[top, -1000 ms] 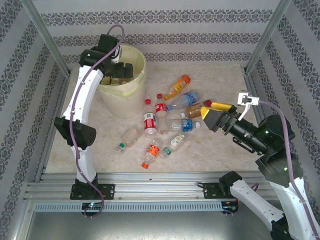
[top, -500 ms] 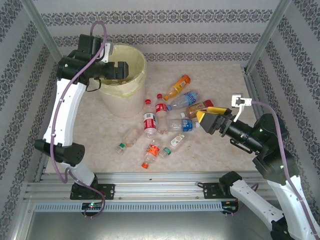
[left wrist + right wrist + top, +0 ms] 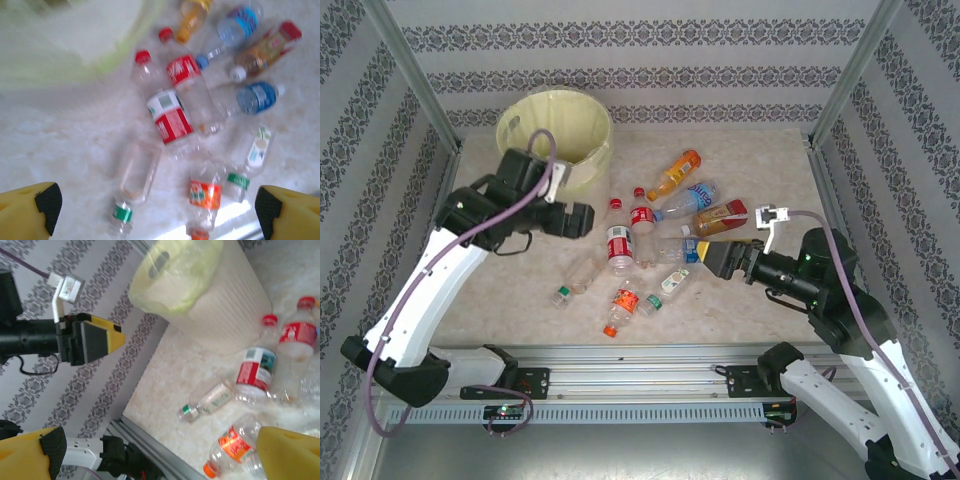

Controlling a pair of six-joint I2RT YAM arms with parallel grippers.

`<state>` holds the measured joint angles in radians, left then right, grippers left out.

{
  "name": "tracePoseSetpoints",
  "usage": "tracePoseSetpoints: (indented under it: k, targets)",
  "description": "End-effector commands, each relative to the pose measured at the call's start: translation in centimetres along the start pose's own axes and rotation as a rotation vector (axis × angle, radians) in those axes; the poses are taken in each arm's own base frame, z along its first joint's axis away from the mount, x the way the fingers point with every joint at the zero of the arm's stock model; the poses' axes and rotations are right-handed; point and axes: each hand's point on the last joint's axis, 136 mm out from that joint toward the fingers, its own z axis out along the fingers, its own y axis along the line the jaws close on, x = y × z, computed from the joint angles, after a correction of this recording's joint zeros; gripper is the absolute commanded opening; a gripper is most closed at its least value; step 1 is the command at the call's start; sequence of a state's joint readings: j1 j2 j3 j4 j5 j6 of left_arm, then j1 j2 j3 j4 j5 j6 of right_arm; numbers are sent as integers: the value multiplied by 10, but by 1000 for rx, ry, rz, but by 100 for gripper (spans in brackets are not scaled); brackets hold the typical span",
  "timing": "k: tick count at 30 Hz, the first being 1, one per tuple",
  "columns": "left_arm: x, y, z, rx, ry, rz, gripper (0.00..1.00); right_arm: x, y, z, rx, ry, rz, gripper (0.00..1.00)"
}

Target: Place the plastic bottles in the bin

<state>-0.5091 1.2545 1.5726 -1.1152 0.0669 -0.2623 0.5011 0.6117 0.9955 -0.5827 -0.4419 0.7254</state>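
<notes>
roughly a dozen plastic bottles (image 3: 642,218) lie scattered on the marble-look tabletop (image 3: 760,160), all outside the bin (image 3: 588,165), which stands upright at the far left w/ its mouth open to the top cam. left gripper (image 3: 578,220) hangs over the table btw the bin's near wall and the bottle cluster, jaws wide apart, holding nothing. nearest to it is the red-and-white-label bottle (image 3: 620,245), just to its right. in the left wrist view a clear green-cap bottle (image 3: 134,185) and an orange-label bottle (image 3: 205,194) lie on the table btw the yellow fingertips (image 3: 30,207), neither touched. right gripper (image 3: 713,257) sits at the cluster's right edge, jaws also spread and empty, just beside a small blue-label bottle (image 3: 692,250). the brown tea bottle (image 3: 720,216) lies just beyond it. left arm rises from its base at near left and leans up and rightward, wrist bent so the fingers point right toward the bottles. right arm comes up from near right, forearm abt level, pointing left. an orange drink bottle (image 3: 675,173) lies farthest back, right of the bin and apart from it.
</notes>
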Motion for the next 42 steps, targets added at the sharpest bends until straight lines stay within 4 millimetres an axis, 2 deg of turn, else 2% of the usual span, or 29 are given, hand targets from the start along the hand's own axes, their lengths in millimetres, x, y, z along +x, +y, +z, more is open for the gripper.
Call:
tracePoseSetpoints:
  k: [1, 6, 11, 18, 22, 27, 32, 35, 42]
  targets:
    - [21, -10, 13, 6, 6, -53, 100, 19, -14, 1, 38, 45, 54, 98]
    - [66, -39, 41, 59, 95, -33, 100, 45, -38, 9, 95, 80, 113, 97]
    - [97, -68, 71, 128, 132, -42, 100, 71, -65, 19, 183, 91, 154, 95]
    - [139, -79, 109, 133, 196, -64, 99, 102, -85, 26, 226, 112, 169, 94]
    - [161, -81, 129, 147, 248, -66, 94, 112, -87, 28, 228, 128, 155, 94]
    - [181, -87, 152, 171, 309, -59, 91, 116, -77, 34, 193, 148, 123, 95]
    - [202, -91, 172, 187, 378, -36, 85, 118, -75, 39, 204, 172, 103, 95]
    - [209, -93, 180, 196, 404, -37, 82, 116, -74, 39, 202, 168, 97, 95]
    - [223, -82, 192, 132, 449, -28, 79, 116, -75, 37, 202, 160, 95, 95]
